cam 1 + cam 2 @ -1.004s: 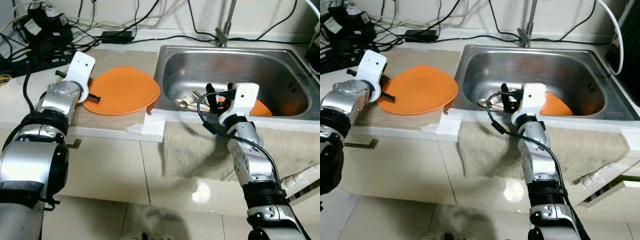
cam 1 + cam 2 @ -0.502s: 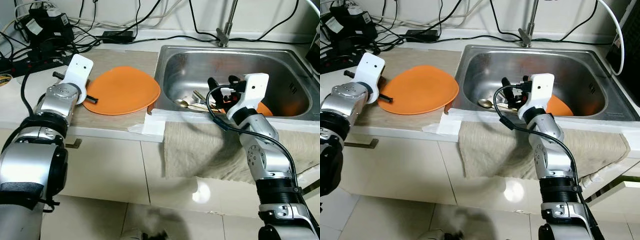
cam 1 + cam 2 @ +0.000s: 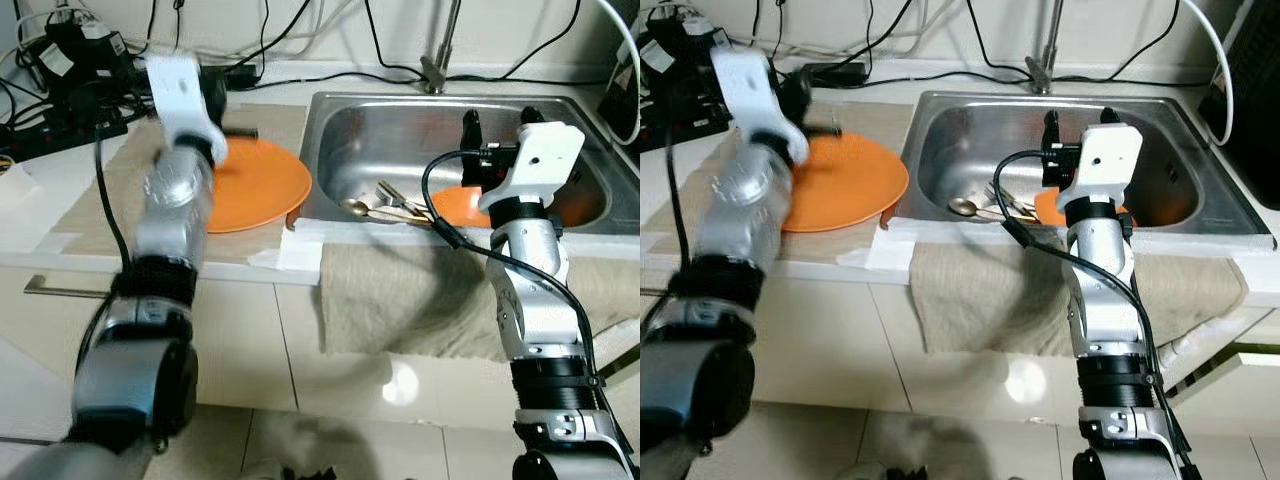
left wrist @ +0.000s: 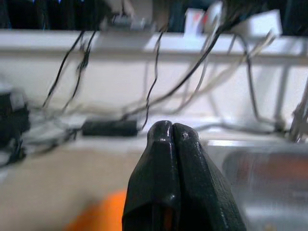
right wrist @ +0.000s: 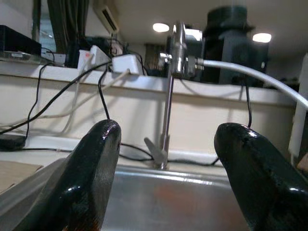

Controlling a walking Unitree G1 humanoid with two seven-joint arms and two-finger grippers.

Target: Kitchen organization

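Left gripper (image 4: 172, 139): I see fingers pressed together, raised over orange plate (image 3: 255, 185);
Right gripper (image 5: 166, 144): fingers spread, empty, above sink (image 3: 400, 135)

Both arms are jointed silver metal tubes with black bands at the joints. Each ends in a white plastic wrist housing carrying a claw of two glossy black fingers: left claw (image 4: 172, 183), right claw (image 5: 173, 178). A black cable loops from the right wrist housing down along the forearm.
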